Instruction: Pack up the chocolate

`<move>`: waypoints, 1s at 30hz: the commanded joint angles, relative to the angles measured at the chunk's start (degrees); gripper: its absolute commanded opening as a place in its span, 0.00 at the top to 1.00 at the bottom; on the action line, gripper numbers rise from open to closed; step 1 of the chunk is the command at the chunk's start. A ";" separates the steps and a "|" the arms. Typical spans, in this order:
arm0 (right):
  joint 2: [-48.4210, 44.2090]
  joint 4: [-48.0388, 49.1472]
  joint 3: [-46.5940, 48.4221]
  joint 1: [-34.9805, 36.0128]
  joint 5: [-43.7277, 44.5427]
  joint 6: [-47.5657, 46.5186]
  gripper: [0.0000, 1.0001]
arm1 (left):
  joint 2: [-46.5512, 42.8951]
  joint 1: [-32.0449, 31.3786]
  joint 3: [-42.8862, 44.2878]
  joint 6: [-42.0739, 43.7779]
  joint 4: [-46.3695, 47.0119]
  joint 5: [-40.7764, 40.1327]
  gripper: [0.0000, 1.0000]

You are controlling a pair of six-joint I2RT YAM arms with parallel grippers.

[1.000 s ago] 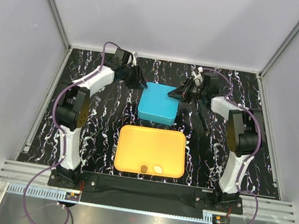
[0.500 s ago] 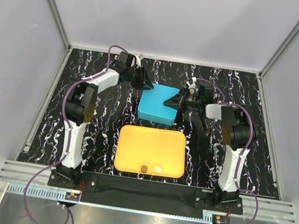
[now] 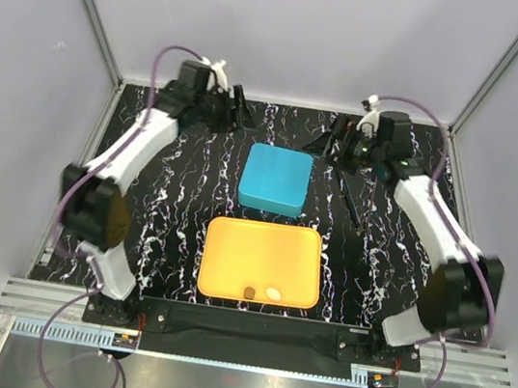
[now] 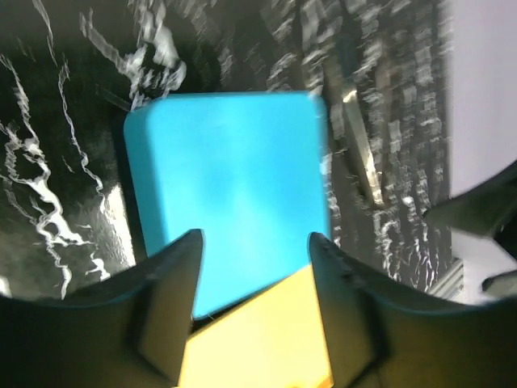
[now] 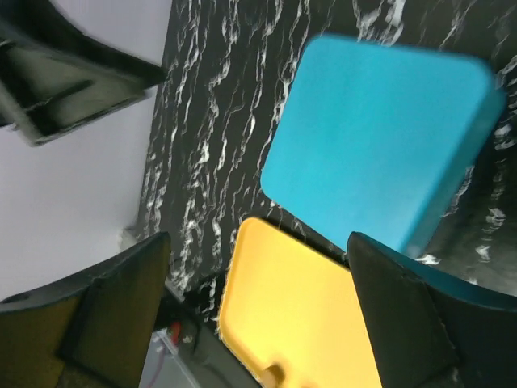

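A closed blue box (image 3: 275, 179) lies behind the orange tray (image 3: 264, 253). Two pieces of chocolate sit at the tray's near edge, a dark brown one (image 3: 250, 293) and a cream one (image 3: 273, 294). My left gripper (image 3: 237, 109) hangs open above the table's back left, apart from the box. My right gripper (image 3: 331, 143) stands open at the back right, also clear of it. Past the left gripper (image 4: 256, 237) I see the blue box (image 4: 230, 186) and tray (image 4: 258, 343). Between the right gripper's (image 5: 258, 238) fingers nothing is held; the box (image 5: 380, 137), tray (image 5: 307, 315) and dark chocolate (image 5: 273, 374) lie below.
A thin black tool (image 3: 351, 193) lies on the black marbled table (image 3: 180, 202) to the right of the box. Grey walls close in the back and both sides. Both arm bases sit at the near edge.
Both grippers have let go at the box's back corners, opened, and drawn back and outward toward the rear wall. The box now lies flat and square; the tray and chocolates have not moved.
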 commanded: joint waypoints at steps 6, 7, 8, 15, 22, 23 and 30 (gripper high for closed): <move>-23.45 -20.78 -2.36 0.42 29.41 -14.10 0.00 | -27.53 -0.16 -10.84 7.70 0.90 -2.95 0.01; -26.95 -21.74 -3.06 0.42 30.66 -14.01 0.00 | -30.94 -0.25 -14.16 8.22 0.98 -3.39 0.01; -28.81 -22.01 -4.64 0.42 32.06 -13.66 0.00 | -32.72 -0.25 -15.76 9.19 0.98 -4.09 0.01; -42.36 -21.58 -13.52 0.33 43.67 -11.46 0.00 | -50.83 -0.25 -32.90 10.87 8.00 -5.58 0.01; -46.41 -22.01 -16.87 0.42 42.89 -11.64 0.00 | -58.49 -0.25 -39.50 11.48 9.60 -8.49 0.01; -46.41 -22.19 -16.87 0.42 42.71 -11.64 0.00 | -58.49 -0.34 -39.42 11.65 8.99 -8.58 0.01; -47.11 -23.16 -16.60 0.42 42.62 -12.08 0.00 | -58.58 -0.25 -38.36 11.83 7.57 -8.93 0.01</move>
